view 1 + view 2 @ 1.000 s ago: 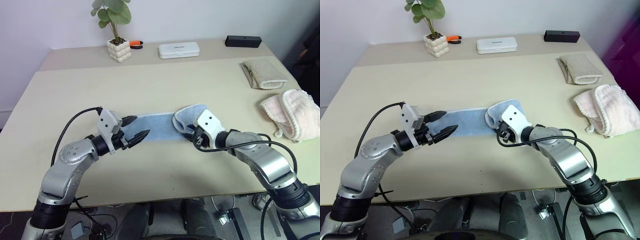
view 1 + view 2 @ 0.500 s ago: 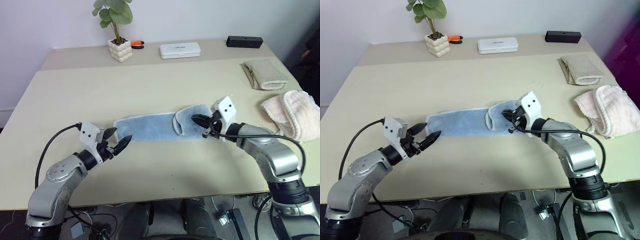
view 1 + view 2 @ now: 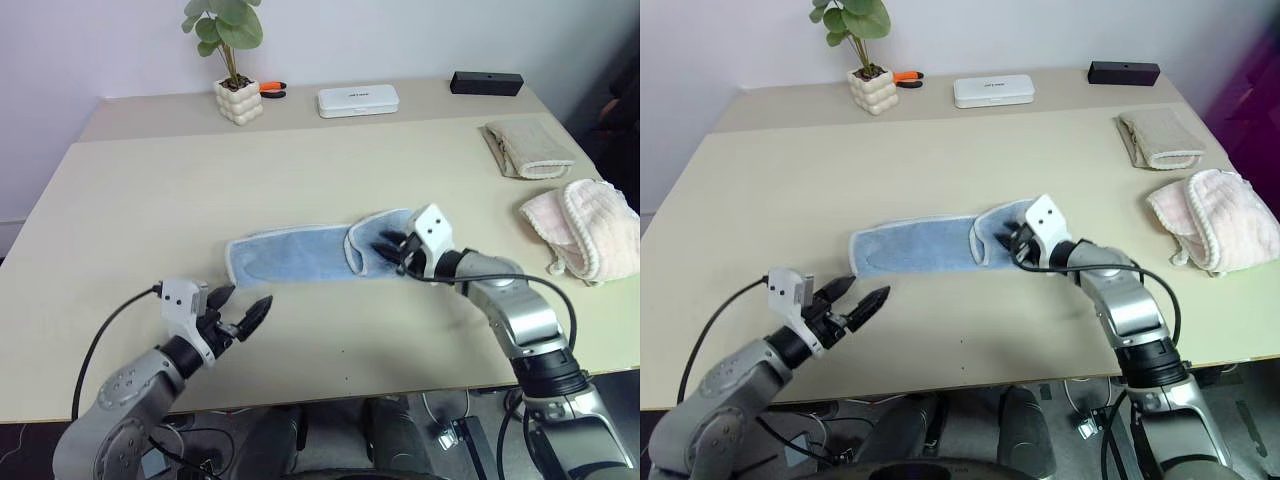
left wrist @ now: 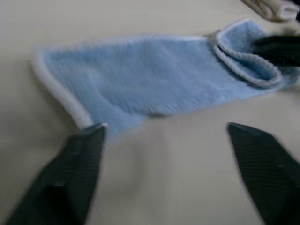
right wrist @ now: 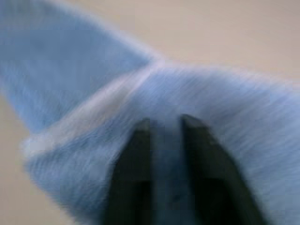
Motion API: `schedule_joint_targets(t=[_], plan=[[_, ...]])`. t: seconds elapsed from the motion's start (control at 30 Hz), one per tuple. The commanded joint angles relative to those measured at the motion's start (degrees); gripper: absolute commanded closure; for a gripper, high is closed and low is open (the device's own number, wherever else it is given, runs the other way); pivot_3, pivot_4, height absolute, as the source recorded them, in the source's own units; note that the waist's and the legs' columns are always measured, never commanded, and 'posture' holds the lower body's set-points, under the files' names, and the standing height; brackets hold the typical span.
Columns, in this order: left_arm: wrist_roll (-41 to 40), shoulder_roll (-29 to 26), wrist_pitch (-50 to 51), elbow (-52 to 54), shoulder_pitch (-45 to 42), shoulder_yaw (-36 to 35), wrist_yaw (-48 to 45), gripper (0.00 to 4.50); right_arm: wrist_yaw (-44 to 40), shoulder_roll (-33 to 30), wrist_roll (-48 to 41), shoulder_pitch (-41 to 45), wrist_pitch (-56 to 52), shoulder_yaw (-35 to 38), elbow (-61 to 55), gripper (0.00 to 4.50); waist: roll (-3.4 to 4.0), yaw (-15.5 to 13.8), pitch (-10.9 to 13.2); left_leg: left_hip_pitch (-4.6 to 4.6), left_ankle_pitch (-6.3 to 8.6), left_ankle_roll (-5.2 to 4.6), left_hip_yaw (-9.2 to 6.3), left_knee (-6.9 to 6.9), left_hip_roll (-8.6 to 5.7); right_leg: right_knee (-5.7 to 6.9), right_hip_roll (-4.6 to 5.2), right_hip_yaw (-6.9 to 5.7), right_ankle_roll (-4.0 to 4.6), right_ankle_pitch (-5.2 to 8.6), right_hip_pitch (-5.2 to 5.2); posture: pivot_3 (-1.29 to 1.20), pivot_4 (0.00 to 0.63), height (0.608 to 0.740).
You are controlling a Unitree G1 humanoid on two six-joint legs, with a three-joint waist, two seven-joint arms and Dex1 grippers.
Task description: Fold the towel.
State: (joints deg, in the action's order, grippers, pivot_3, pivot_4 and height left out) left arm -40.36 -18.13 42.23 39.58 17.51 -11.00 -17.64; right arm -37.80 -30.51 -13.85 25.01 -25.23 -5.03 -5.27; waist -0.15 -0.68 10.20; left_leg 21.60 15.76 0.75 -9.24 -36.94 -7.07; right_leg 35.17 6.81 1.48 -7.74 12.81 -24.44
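Two hands work over a beige table (image 3: 130,200) on which the towel (image 3: 300,256) lies as a long light blue strip, running left to right near the table's middle. Its left end lies flat, with the whitish stitched edge along its far side and left end; its right end is folded back over itself into a short raised flap. The left hand (image 3: 240,312) hovers above bare table, near and to the left of the towel's left end, apart from the cloth. Its two black fingers (image 4: 79,168) stand wide apart and hold nothing; in the left wrist view the towel lies beyond and between them. The right hand (image 3: 392,247) rests at the folded right end of the towel. In the right wrist view its two fingers (image 5: 133,173) stand close together, a narrow gap between them, with blue cloth just ahead and around them; whether they pinch the cloth cannot be told. Far right on the table: a beige folded towel (image 3: 525,147) and, nearer, a pale pink fluffy towel (image 3: 578,228). Along the far edge: a potted plant (image 3: 232,62), a white case (image 3: 358,100) and a black box (image 3: 486,83).
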Motion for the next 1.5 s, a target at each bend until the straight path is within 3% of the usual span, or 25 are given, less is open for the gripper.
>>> schedule_joint_targets(t=[0.03,0.23,0.43,0.53,0.73,0.8,0.93,1.17,1.27,1.37,1.5], plan=[[-6.98,4.54,5.72,1.84,-0.70,-1.91,9.29,0.00,-2.29,-0.27,-0.90,2.20,1.98,0.66,-4.03,1.27,0.00,-0.16,0.00,0.00,0.00,0.00,-0.03,0.00,0.01,0.01,-0.02,-0.02,0.00,0.01,0.00,0.00,0.150,0.740],[-19.63,15.36,9.62,-4.38,-9.02,-7.27,28.19,0.00,-4.16,0.84,0.31,1.02,3.38,-1.52,-4.71,1.27,-0.09,-0.43,-0.01,0.00,-0.01,0.02,-0.11,-0.11,-0.03,-0.02,0.00,-0.07,0.00,0.00,0.13,0.00,0.150,0.740],[-24.98,16.79,9.75,-12.97,-16.74,-10.08,37.13,0.00,-3.64,2.17,0.47,0.81,2.90,-1.91,-6.11,1.27,-0.05,-0.20,-0.04,-0.05,-0.03,0.06,-0.07,-0.09,-0.03,0.02,-0.01,-0.06,0.00,0.00,0.12,0.00,0.150,0.740],[-26.21,16.54,8.02,-16.86,-19.70,-11.45,38.68,0.79,-3.46,2.29,0.95,0.22,2.78,-2.15,-6.88,1.19,-0.05,-0.30,-0.05,-0.09,-0.04,0.07,-0.07,-0.09,-0.03,0.04,-0.01,-0.06,0.00,0.00,0.17,0.00,0.150,0.740],[-27.91,15.28,6.57,-19.57,-21.93,-11.72,38.93,3.86,-3.01,2.13,1.69,-2.03,2.39,-2.54,-9.21,1.19,-0.06,-0.20,-0.05,-0.09,-0.04,0.08,-0.06,-0.09,-0.03,0.03,-0.01,-0.06,0.01,-0.01,0.16,0.00,0.150,0.740],[-28.35,15.05,5.56,-19.61,-22.56,-12.04,38.40,4.45,-2.62,2.38,1.67,-2.72,1.71,-2.70,-10.37,1.19,-0.06,-0.20,-0.04,-0.08,-0.04,0.08,-0.06,-0.09,-0.03,0.02,-0.01,-0.05,0.01,-0.01,0.15,0.00,0.150,0.740],[-29.64,10.47,0.49,-19.19,-23.48,-19.00,37.06,4.45,-2.24,1.98,1.43,-3.55,0.44,-2.24,-11.94,1.19,-0.12,0.03,-0.01,-0.04,-0.03,0.12,-0.08,-0.06,-0.01,0.02,-0.03,-0.05,0.01,-0.01,0.07,0.00,0.150,0.740],[-25.53,-8.52,-0.39,-21.50,-25.15,-23.09,25.36,4.45,-2.64,1.44,1.85,-2.77,0.85,-2.07,-10.52,1.19,-0.15,-0.26,0.01,-0.04,-0.06,0.28,-0.04,-0.02,0.01,0.04,-0.07,-0.02,0.03,0.00,0.00,0.00,0.150,0.740],[-23.55,-13.56,0.32,-19.80,-26.69,-20.16,20.46,4.45,-2.47,1.71,2.16,-2.42,1.17,-2.37,-9.82,1.19,-0.17,-0.35,0.01,-0.01,0.01,0.18,-0.09,-0.04,-0.03,0.00,-0.06,-0.04,0.03,0.00,0.06,0.00,0.150,0.740],[-22.67,-14.67,0.41,-19.58,-26.96,-19.25,18.64,4.45,-2.50,1.83,2.31,-2.37,1.25,-2.41,-9.69,1.19,-0.16,-0.05,0.01,-0.02,0.01,0.18,-0.08,0.00,-0.02,-0.01,-0.05,-0.03,0.03,-0.01,0.03,0.00,0.150,0.740],[-16.87,-18.73,2.73,-12.27,-34.29,0.03,3.46,4.45,-2.04,2.04,3.28,-2.72,1.69,-2.89,-8.99,1.19,-0.20,-0.39,0.04,0.00,-0.01,0.23,-0.09,0.03,0.00,0.03,-0.07,-0.04,0.04,-0.01,-0.02,0.00,0.150,0.740]])
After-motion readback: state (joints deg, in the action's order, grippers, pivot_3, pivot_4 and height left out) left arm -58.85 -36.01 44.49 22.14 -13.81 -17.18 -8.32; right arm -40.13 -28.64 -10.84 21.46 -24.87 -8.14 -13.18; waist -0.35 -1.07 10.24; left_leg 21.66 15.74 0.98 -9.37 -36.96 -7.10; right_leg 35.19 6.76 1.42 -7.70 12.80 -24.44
